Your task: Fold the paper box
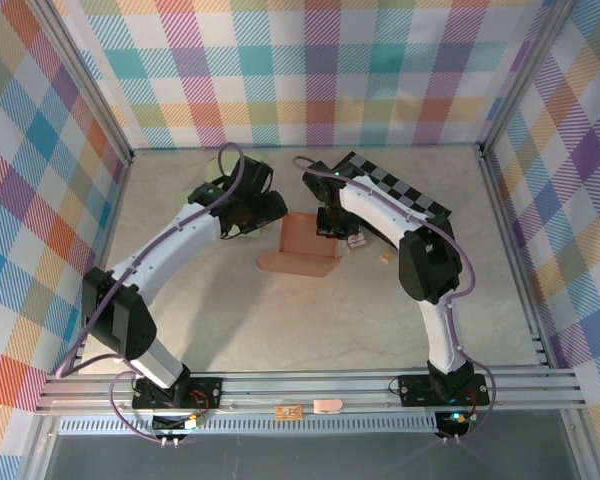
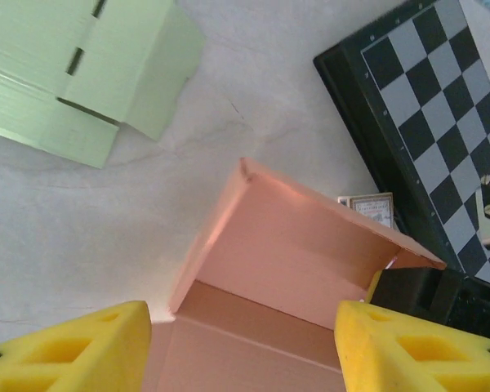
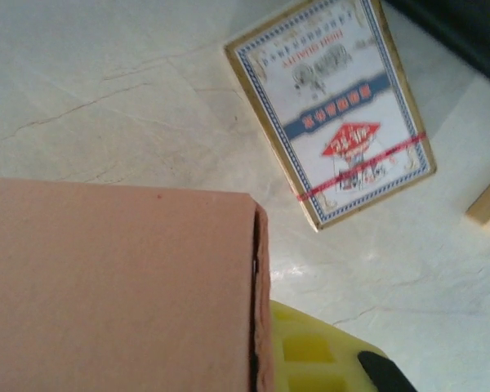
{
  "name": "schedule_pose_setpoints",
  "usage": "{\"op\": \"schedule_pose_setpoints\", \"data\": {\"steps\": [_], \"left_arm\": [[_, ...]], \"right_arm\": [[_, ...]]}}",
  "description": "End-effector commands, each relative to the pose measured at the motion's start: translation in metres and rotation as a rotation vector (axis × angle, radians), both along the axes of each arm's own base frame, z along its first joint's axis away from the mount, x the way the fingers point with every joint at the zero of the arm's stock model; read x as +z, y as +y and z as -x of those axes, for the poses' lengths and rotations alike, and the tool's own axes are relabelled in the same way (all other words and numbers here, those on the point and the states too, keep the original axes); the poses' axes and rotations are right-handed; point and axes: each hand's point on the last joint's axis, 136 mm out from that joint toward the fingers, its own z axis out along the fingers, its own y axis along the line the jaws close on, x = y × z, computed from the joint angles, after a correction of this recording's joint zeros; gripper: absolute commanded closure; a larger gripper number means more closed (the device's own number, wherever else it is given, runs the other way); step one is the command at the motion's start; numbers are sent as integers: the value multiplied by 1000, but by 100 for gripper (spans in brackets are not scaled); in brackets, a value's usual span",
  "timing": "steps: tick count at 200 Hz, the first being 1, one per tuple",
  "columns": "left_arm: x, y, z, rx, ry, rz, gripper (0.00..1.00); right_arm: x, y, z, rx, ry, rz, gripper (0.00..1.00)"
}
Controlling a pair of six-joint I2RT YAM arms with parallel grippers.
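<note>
paper box [image 1: 305,238] pinched by right pincer [image 1: 334,228]; left pincer [image 2: 245,347] spread.

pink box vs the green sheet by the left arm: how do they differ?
Colour: the pink box is salmon, the green sheet pale green. Pose: the pink box has walls standing, partly folded; the green sheet lies nearly flat, slots showing. Place: the pink box sits mid-table; the green sheet lies apart, farther back left. Both are thin card on the table.
</note>
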Motion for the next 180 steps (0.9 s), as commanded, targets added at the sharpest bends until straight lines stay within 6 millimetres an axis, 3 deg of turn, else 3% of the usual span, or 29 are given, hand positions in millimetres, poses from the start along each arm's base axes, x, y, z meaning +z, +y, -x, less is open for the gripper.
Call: {"op": "schedule_pose_setpoints", "data": {"steps": [1, 30, 62, 78, 114, 136, 180], "left_arm": [[27, 24, 15, 48, -8, 3, 41], [39, 43, 26, 72, -4, -4, 41], [47, 53, 40, 56, -1, -19, 42], [48, 55, 48, 36, 3, -23, 42], [38, 52, 64, -24, 35, -9, 43], [31, 47, 72, -56, 60, 13, 44], [37, 42, 80, -103, 51, 41, 44]], "right_arm": [[9, 2, 31, -296, 119, -130, 100], [-1, 7, 53, -621, 235, -242, 100], [-21, 30, 74, -913, 395, -389, 100], [-22, 41, 71, -959, 426, -434, 100], [-26, 47, 68, -1030, 432, -431, 100], [-41, 50, 72, -1069, 452, -427, 100], [-63, 59, 76, -1102, 472, -443, 100]]}}
